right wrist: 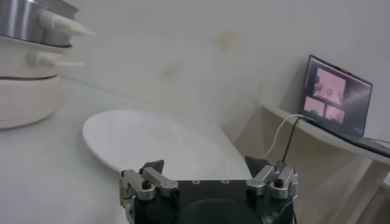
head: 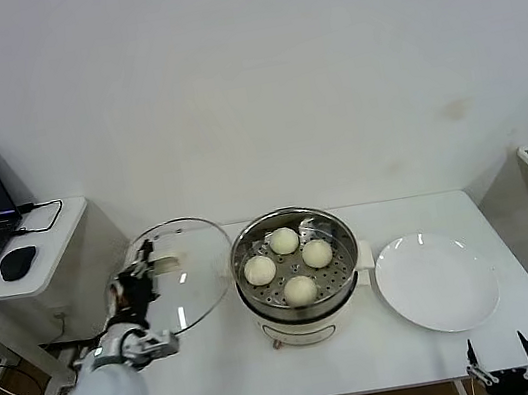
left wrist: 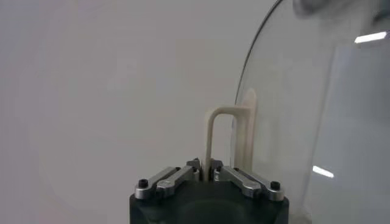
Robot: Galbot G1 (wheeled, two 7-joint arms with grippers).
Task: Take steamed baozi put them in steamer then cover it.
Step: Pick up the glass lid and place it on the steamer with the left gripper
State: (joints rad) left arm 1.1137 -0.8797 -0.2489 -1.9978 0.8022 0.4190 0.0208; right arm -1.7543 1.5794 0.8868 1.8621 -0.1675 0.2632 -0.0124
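Head view: four baozi (head: 290,265) sat in the uncovered steamer (head: 298,278); cover (head: 184,274) held tilted just left of it.

Left wrist: left tool (left wrist: 208,172) clamped the cover's handle (left wrist: 226,137).

Right wrist: right tool (right wrist: 207,180) gaped wide (idle) near plate (right wrist: 146,143), low at the surface (right wrist: 42,176) edge.

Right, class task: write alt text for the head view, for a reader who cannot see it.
The left pincer holds the clear glass cover by its handle, tilted up beside the open steamer, which holds four steamed baozi on its tray. An empty white plate lies on the table on the steamer's other side, and the open right pincer waits at the table's near edge.
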